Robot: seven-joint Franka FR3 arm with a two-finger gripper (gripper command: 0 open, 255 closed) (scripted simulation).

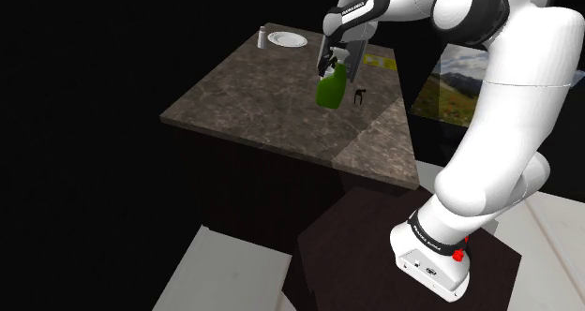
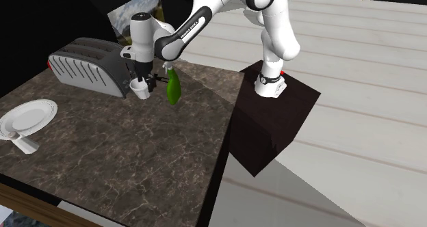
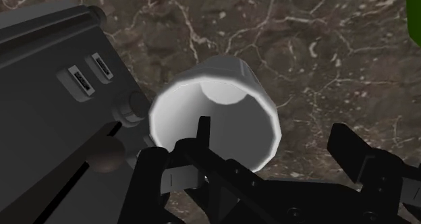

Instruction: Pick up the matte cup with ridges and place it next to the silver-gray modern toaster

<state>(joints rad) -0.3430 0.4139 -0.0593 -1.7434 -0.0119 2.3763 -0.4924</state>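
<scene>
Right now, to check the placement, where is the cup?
In the second exterior view, the white cup is under the gripper, between the grey toaster at left and the green bottle at right.

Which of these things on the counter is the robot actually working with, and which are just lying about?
In the job: pale cup, grey toaster.
Lying about: green bottle, white plate, small shaker, tiny dark object.
</scene>
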